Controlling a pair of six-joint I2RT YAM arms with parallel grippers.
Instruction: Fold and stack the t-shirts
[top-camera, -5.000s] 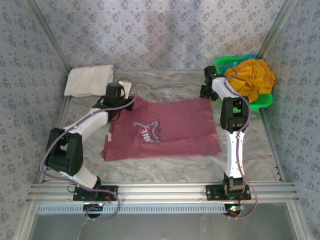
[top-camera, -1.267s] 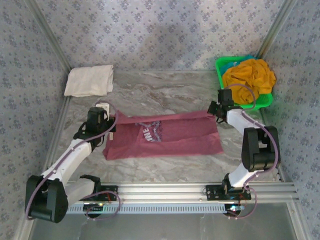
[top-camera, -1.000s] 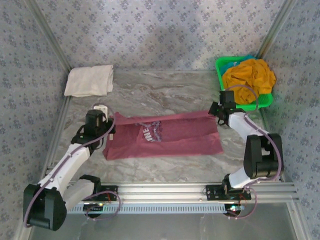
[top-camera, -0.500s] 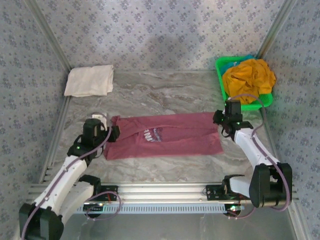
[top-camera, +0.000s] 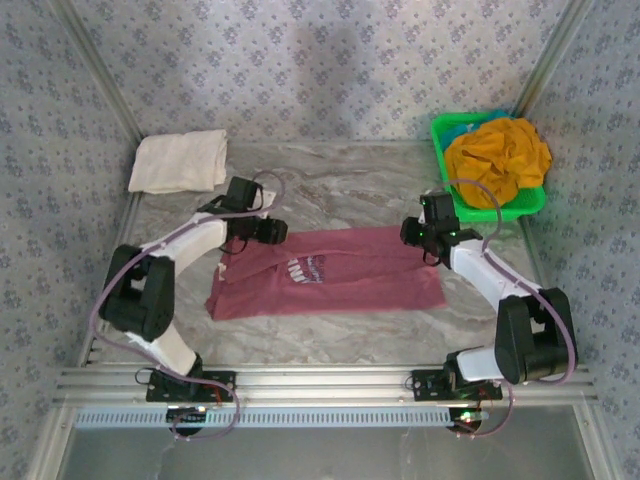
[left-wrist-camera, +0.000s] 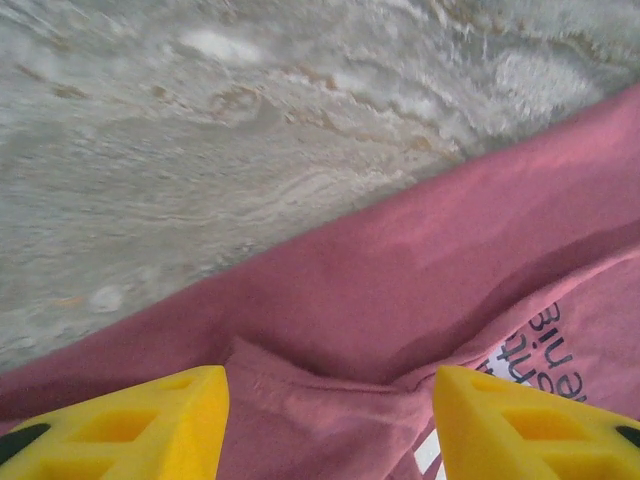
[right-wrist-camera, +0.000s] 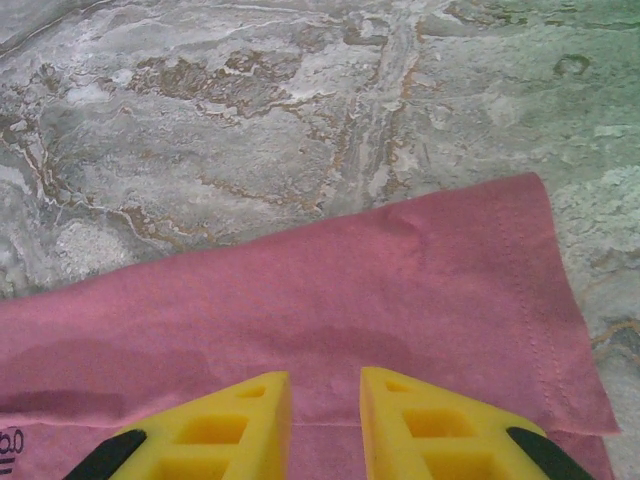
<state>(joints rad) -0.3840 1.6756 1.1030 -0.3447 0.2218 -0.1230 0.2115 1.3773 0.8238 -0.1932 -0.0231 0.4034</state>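
The maroon t-shirt (top-camera: 330, 272) lies folded lengthwise in the middle of the table, print partly showing. My left gripper (top-camera: 272, 232) hovers over its far left edge, fingers (left-wrist-camera: 140, 425) spread wide and open above the maroon cloth (left-wrist-camera: 400, 290), with nothing pinched. At the far right corner my right gripper (top-camera: 412, 232) sits over the shirt (right-wrist-camera: 330, 300), open by a narrow gap (right-wrist-camera: 325, 385) and holding nothing. A cream-white t-shirt (top-camera: 180, 161) rests folded at the back left. The mustard-orange t-shirt (top-camera: 500, 150) is heaped in the basket.
The bright green basket (top-camera: 440, 128) stands at the back right corner against the patterned wall. Bare marble tabletop (top-camera: 340, 185) stretches behind the maroon shirt, and more lies in front of it up to the metal rail (top-camera: 320, 380).
Both grippers carried the maroon shirt's far edge forward, laid it down and opened. Both arms have since moved back and inward over the folded edge.
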